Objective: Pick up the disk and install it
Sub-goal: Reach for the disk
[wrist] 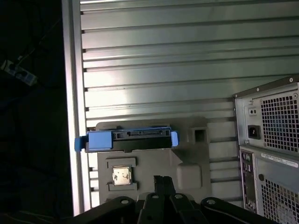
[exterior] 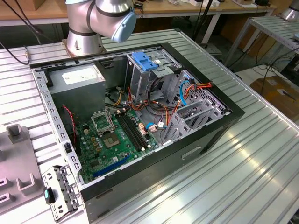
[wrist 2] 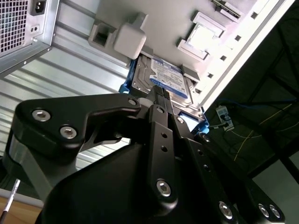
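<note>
The disk (wrist 2: 164, 77) is standing upright on a grey fixture plate (wrist: 145, 163) near the edge of the desk (exterior: 243, 177), its blue side rails showing, outside the open computer case (exterior: 140, 186). The end effector (wrist 2: 159, 91) is hovering just above it, fingers looking pressed together and gripping nothing. From where I am standing the job is barely starting: the disk is not yet being lifted, and the drive cage (exterior: 145, 77) inside the case is waiting for it.
</note>
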### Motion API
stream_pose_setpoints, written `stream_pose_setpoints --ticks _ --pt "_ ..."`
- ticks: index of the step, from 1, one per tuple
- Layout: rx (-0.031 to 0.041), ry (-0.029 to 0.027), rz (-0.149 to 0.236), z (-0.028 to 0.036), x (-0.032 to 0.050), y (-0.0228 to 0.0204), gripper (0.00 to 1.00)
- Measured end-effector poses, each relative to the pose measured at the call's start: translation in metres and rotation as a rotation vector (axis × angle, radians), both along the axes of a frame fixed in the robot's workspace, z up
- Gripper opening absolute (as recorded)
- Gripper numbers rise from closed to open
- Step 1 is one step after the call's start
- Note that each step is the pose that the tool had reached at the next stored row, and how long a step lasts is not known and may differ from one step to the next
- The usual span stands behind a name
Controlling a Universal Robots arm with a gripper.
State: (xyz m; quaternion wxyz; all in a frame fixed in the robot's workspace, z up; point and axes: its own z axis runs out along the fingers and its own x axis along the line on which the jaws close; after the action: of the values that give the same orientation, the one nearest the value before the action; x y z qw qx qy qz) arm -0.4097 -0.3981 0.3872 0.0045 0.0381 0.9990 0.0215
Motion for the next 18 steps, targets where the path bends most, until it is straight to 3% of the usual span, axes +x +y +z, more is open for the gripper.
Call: stream_pose_setpoints --ticks 7,9,12,18 --pt "0.0001 0.0009 0.000 -0.0003 -0.0149 0.0000 0.11" --pt "0.0000 0.0009 0.000 -0.0003 -0.0142 0.0000 0.11" --pt "0.0000 0.0006 0.000 0.0000 -0.0053 0.0000 0.11" --pt "0.0000 0.0006 0.000 0.0000 -0.0034 0.0000 0.11"
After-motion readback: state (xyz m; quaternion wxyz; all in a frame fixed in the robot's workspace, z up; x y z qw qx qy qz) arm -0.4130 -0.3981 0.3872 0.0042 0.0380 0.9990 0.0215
